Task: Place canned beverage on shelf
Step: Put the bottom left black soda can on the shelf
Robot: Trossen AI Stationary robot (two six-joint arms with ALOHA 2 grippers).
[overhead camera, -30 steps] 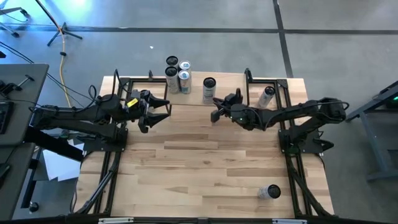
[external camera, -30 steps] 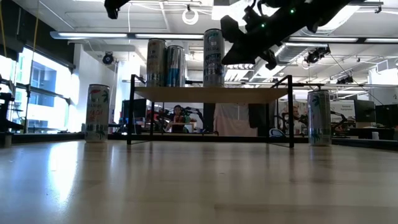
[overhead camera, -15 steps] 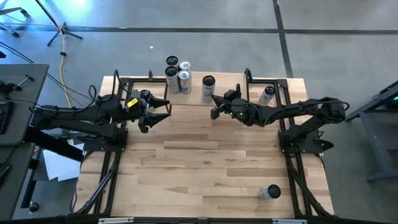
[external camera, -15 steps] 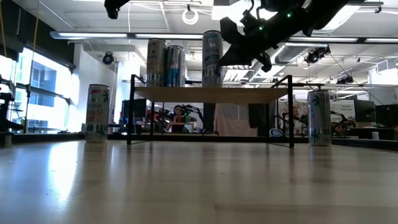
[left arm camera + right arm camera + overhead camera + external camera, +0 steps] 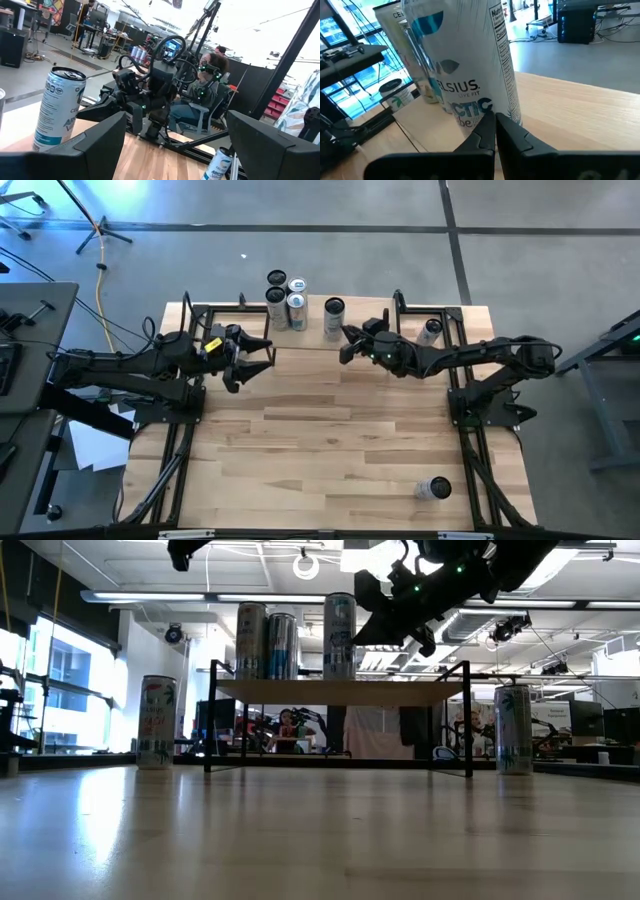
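High view shows our right gripper (image 5: 346, 346) up over the shelf (image 5: 400, 330), with its tips pressed together and touching the near side of one can (image 5: 334, 319) that stands on the shelf. We are not holding that can. Right wrist view shows why: our two fingers (image 5: 487, 131) are closed tight with nothing between them, and their tips rest low on the can's side. We think closed fingers make a good little pusher, so we may be nudging the can farther back, away from the shelf's front edge, so it will not tip off. Four more cans (image 5: 283, 300) stand close together on the shelf, to the left of the pushed can. Low view shows them all upright on the shelf board, so this part of the job looks nearly done. Another can (image 5: 430, 331) stands just past the right end of the shelf. One more can (image 5: 434, 489) stands upright on the table, far in front of the shelf, and it may be next. Our left gripper (image 5: 259, 356) waits in front of the shelf's left end, with its jaws spread and nothing in them.
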